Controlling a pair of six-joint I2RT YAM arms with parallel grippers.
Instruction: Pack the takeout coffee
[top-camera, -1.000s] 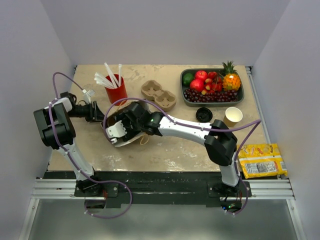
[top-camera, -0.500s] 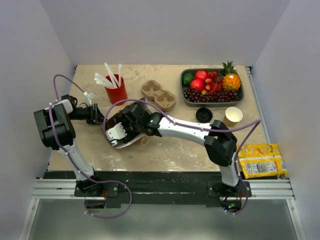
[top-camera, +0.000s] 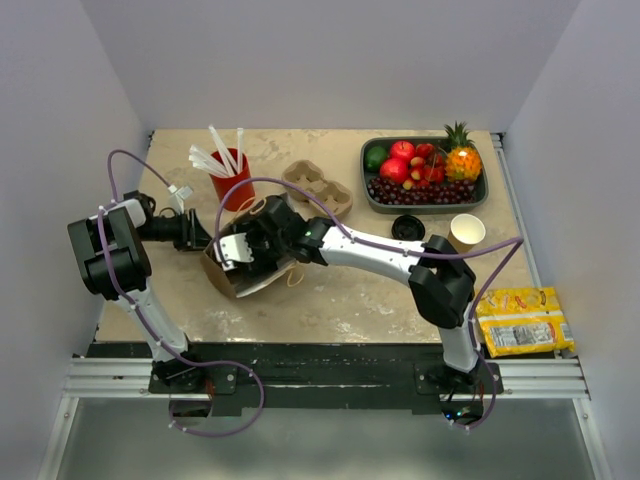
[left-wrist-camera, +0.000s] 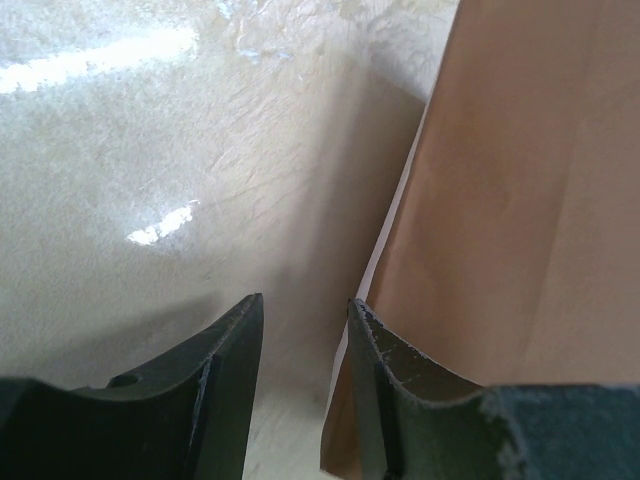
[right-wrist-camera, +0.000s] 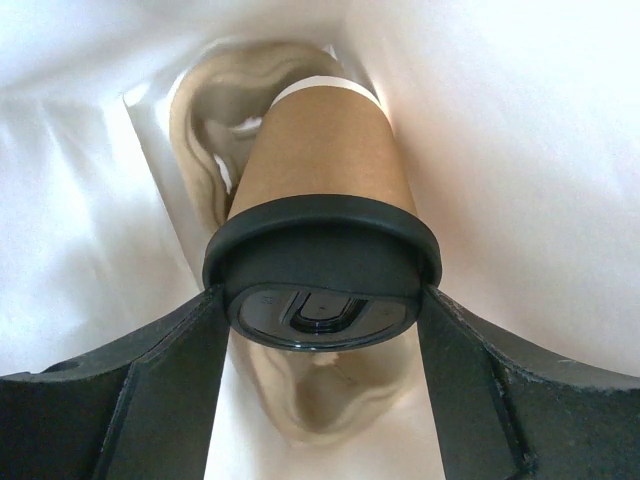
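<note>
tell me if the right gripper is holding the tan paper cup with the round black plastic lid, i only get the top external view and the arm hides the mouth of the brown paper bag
Observer: Yes. The right wrist view shows the right gripper shut on the tan paper cup with the round black plastic lid, one finger on each side of the lid.
Operator: is it inside the bag
Observer: Yes, the white lining of the brown paper bag shows all around the cup.
Operator: is the left gripper pinching the bag
Observer: No. The left wrist view shows the left gripper open, only beige table between its jaws, the bag's wall beside one finger.
</note>
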